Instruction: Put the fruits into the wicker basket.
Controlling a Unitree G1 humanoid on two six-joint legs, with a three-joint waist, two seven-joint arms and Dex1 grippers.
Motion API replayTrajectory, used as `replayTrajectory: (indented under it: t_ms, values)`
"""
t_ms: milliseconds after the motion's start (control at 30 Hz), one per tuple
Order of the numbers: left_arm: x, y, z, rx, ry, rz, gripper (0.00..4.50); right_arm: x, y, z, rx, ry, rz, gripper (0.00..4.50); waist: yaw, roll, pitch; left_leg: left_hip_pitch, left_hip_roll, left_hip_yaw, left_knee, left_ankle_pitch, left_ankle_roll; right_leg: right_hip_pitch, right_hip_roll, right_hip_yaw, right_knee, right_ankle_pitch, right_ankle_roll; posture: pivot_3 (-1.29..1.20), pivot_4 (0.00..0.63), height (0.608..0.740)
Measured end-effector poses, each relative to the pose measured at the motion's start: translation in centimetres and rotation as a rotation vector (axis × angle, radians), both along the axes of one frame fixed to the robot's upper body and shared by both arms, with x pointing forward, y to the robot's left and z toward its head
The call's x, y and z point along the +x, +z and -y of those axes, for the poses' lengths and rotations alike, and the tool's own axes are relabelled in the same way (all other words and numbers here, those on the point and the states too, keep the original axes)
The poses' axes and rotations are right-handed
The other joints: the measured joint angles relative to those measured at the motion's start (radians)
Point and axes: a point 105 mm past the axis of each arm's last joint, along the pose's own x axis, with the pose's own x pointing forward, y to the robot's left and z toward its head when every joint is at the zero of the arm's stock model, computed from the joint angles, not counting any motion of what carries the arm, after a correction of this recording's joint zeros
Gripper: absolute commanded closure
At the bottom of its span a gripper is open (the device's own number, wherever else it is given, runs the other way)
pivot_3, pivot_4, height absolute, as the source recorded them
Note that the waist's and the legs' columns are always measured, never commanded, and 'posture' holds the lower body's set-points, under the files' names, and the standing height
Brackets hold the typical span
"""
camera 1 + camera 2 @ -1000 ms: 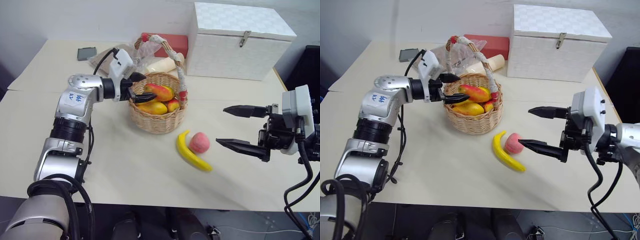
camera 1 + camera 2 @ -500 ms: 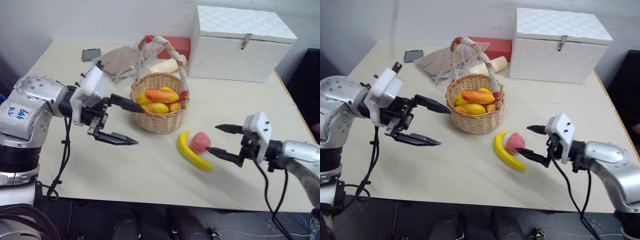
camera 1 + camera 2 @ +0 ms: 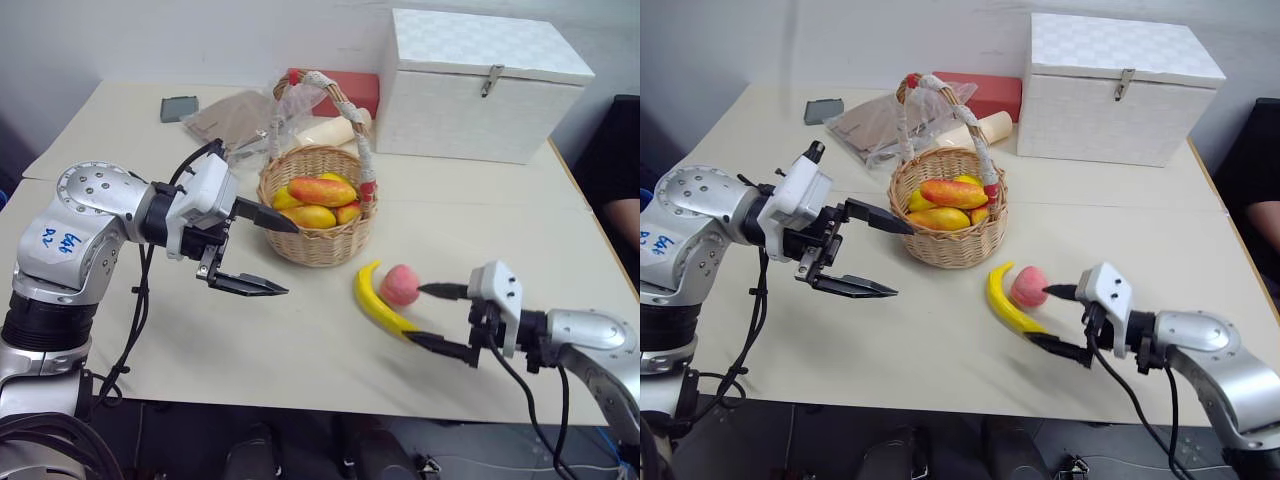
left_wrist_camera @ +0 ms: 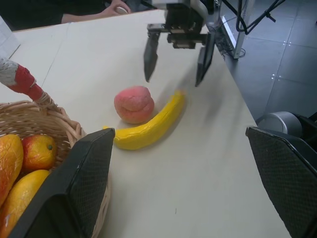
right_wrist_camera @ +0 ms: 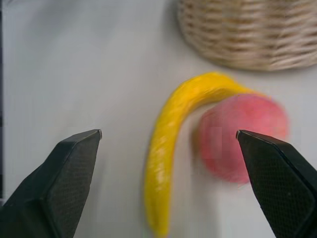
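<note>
Right gripper [image 3: 442, 319] spread before banana [image 5: 171, 139], person's hand [image 4: 118, 8] behind

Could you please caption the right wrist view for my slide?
Open right pincer facing the banana and peach beside the wicker basket.

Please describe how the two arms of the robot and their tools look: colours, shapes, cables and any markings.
Both arms have rounded silver-grey metal shells with black joints. The left arm carries a white label with blue handwriting, and loose black cables run along it. The left tool and the right tool each have a white boxy body and two black, pointed, tapering fingers. A black cable hangs below the right arm.
</note>
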Motion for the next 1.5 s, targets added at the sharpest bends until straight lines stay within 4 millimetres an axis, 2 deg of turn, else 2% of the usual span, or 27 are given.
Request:
replayTrajectory:
  t_ms: [100,300,433,600,700,767,833,933,1033,1167,1233,1367,1500]
  values:
    - [0.0,-0.1,0.2,-0.003,-0.008,-0.003,0.05,0.2,-1.5,-0.8,0.008,-0.027,-0.023,0.0,-0.006,-0.001,0.0,0.001,0.0,0.0,-0.001,0.0,0.0,-0.001,0.0,0.0,0.001,0.0,0.0,0.0,0.15,0.74]
    - [0.0,0.2,0.1,-0.001,-0.014,-0.003,0.05,0.2,-4.2,-1.0,-0.025,-0.052,-0.083,0.0,0.0,-0.001,0.0,0.0,0.0,0.0,-0.001,0.0,0.0,-0.001,0.0,0.0,0.001,0.0,-0.001,0.0,0.15,0.74]
    - [0.3,0.1,-0.1,-0.005,0.001,-0.01,0.0,0.8,-4.7,-1.0,-0.026,-0.077,-0.061,0.87,-0.002,-0.001,0.0,0.0,0.0,0.0,-0.001,0.0,0.0,-0.001,0.0,0.0,0.001,0.0,-0.001,0.0,0.15,0.74]
    - [0.4,0.1,-0.1,-0.003,0.004,-0.008,0.0,1.2,-4.8,-0.8,-0.051,-0.068,-0.016,2.52,-0.001,-0.001,0.0,0.0,0.0,0.0,-0.001,0.0,0.0,-0.001,0.0,0.0,0.001,0.0,-0.001,0.0,0.15,0.74]
    - [0.4,0.1,-0.2,-0.002,0.007,-0.007,0.0,1.1,-4.9,-1.2,-0.041,-0.047,-0.011,3.66,-0.001,-0.001,0.0,0.0,0.0,0.0,-0.001,0.0,0.0,-0.001,0.0,0.0,0.001,0.0,-0.001,0.0,0.15,0.74]
    - [0.5,0.1,-0.2,-0.004,0.012,-0.006,0.0,1.0,-4.9,-1.3,-0.037,-0.034,-0.015,4.06,-0.001,-0.001,0.0,0.0,0.0,0.0,-0.001,0.0,0.0,-0.001,0.0,0.0,0.001,0.0,-0.001,0.0,0.15,0.74]
    - [0.6,0.1,-0.3,-0.009,0.028,-0.008,0.0,0.8,-4.6,-1.6,-0.02,-0.014,-0.021,4.06,-0.001,0.0,0.0,0.0,0.0,0.0,-0.001,0.0,0.0,-0.001,0.0,0.0,0.001,0.0,-0.001,0.0,0.15,0.74]
    - [1.0,0.0,-1.0,-0.027,0.088,-0.024,0.0,0.8,-2.4,-3.0,0.044,0.056,-0.002,4.06,-0.006,0.0,0.0,0.001,0.0,0.001,-0.001,0.0,-0.001,-0.001,0.0,0.0,0.002,0.0,-0.001,0.0,0.15,0.74]
    - [1.2,0.5,-2.6,-0.077,0.173,-0.061,0.0,0.8,1.8,-4.5,0.155,0.137,0.03,4.06,-0.011,0.0,0.0,0.001,0.001,0.0,-0.001,0.0,-0.001,-0.002,0.0,-0.001,0.004,-0.001,-0.001,0.0,0.15,0.74]
    - [1.2,2.4,-4.3,-0.143,0.257,-0.056,0.0,0.8,8.0,-7.4,0.27,0.284,0.06,4.06,-0.018,-0.001,0.001,0.001,0.001,0.0,-0.001,0.0,-0.001,-0.002,0.0,-0.001,0.004,-0.001,-0.002,0.0,0.15,0.74]
    - [1.2,2.9,-4.6,-0.156,0.278,-0.039,0.0,1.1,10.1,-8.6,0.281,0.316,0.094,4.06,-0.017,-0.001,0.001,0.001,0.001,-0.001,-0.002,0.0,-0.001,-0.002,0.0,-0.001,0.004,-0.001,-0.003,0.0,0.15,0.74]
    - [1.4,3.1,-4.8,-0.16,0.305,-0.018,0.0,2.7,11.7,-10.5,0.274,0.319,0.07,4.06,-0.014,-0.001,0.0,-0.002,0.0,0.001,-0.002,0.0,-0.001,-0.005,-0.001,-0.001,0.002,-0.001,-0.003,0.0,0.15,0.74]
    - [1.4,3.3,-4.7,-0.167,0.317,-0.001,0.0,5.1,11.2,-11.9,0.191,0.258,0.048,4.06,-0.013,-0.001,0.0,-0.003,0.0,0.001,-0.002,-0.001,-0.001,-0.006,-0.001,-0.001,0.001,-0.001,-0.003,0.0,0.15,0.74]
